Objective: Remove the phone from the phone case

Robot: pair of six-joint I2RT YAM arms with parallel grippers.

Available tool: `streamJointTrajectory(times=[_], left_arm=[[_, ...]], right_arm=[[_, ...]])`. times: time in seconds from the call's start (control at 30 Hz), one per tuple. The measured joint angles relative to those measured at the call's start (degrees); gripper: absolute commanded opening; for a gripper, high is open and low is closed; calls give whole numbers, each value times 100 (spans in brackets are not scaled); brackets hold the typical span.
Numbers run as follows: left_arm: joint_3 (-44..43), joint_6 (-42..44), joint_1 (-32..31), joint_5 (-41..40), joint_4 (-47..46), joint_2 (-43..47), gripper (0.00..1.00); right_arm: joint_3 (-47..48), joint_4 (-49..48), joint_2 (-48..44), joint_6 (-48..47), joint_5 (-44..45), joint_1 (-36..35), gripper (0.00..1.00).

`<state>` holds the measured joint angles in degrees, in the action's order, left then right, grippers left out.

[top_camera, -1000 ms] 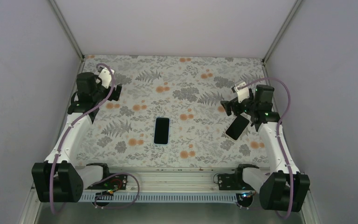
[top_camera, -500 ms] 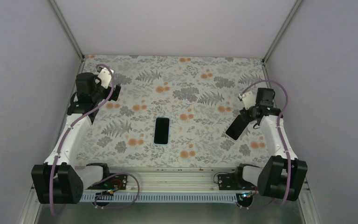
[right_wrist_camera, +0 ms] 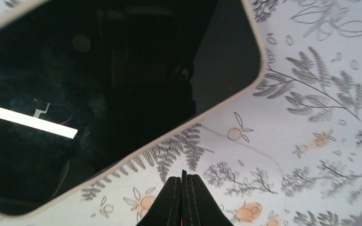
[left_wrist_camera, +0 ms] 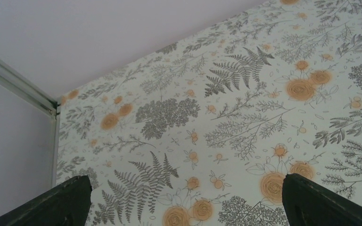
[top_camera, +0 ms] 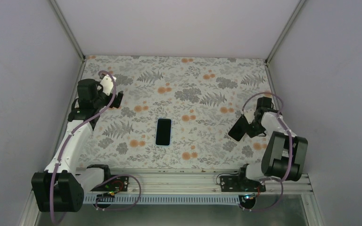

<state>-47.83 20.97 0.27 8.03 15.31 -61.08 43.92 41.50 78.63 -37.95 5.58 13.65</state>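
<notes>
- The right gripper (right_wrist_camera: 183, 179) is showing its fingers (right_wrist_camera: 172, 205) pressed together with nothing visible between them; it is hanging low over the floral table (top_camera: 202, 80), grasping nothing.
- A glossy dark slab (top_camera: 239, 128) with a pale rim is sitting just beyond those fingertips, near the table's right edge; whether it is lying flat or propped cannot be told.
- A second dark slab (top_camera: 163, 132), light-edged, is lying flat at mid-table, well apart from both arms.
- The left gripper (left_wrist_camera: 186, 186) is hanging spread wide over the far left of the table, holding nothing.
- Judgement: two separate slabs are suggesting that the phone is out of its case; which slab is which is not showing.
- Judgement: the mirror-like slab is likely handling as stiff, slick and fragile; its long edges are offering a safer hold than the glossy face.
</notes>
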Motion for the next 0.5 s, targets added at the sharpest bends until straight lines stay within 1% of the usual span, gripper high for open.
streamJointTrajectory(times=[0.13, 0.3, 0.5], left_arm=[[105, 0, 0, 0, 7, 11, 100], [212, 11, 0, -4, 20, 70, 100], [234, 50, 0, 4, 24, 72, 100]], right_arm=[[-15, -219, 468, -2, 74, 0, 3], [-4, -444, 750, -33, 59, 0, 3], [468, -415, 1276, -59, -111, -20, 3]])
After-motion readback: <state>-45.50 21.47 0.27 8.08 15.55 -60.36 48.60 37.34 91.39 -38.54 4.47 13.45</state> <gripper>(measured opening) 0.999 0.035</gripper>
